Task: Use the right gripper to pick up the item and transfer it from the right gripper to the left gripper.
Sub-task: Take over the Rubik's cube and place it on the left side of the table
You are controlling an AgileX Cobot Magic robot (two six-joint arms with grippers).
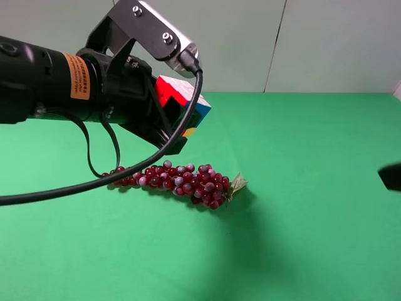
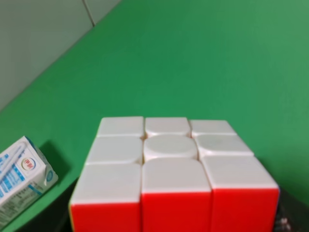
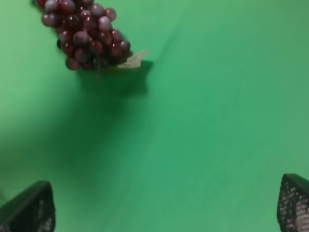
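Observation:
The puzzle cube (image 1: 180, 95) hangs in the air above the green table, clamped in my left gripper (image 1: 183, 113), the one with the grey screwed plate and the orange-tan band. In the left wrist view the cube (image 2: 171, 169) fills the lower frame, white face up and red face toward the camera. My right gripper (image 3: 164, 208) is open and empty over bare green cloth; its two mesh-padded fingers (image 3: 29, 210) sit wide apart. In the exterior view only a black bit of the right gripper (image 1: 391, 177) shows at the right edge, far from the cube.
A red grape bunch (image 1: 182, 179) lies on the table under the left gripper, and shows in the right wrist view (image 3: 84, 34). A white-blue carton (image 2: 21, 179) stands on the cloth in the left wrist view. A black cable (image 1: 94, 179) loops below the left arm.

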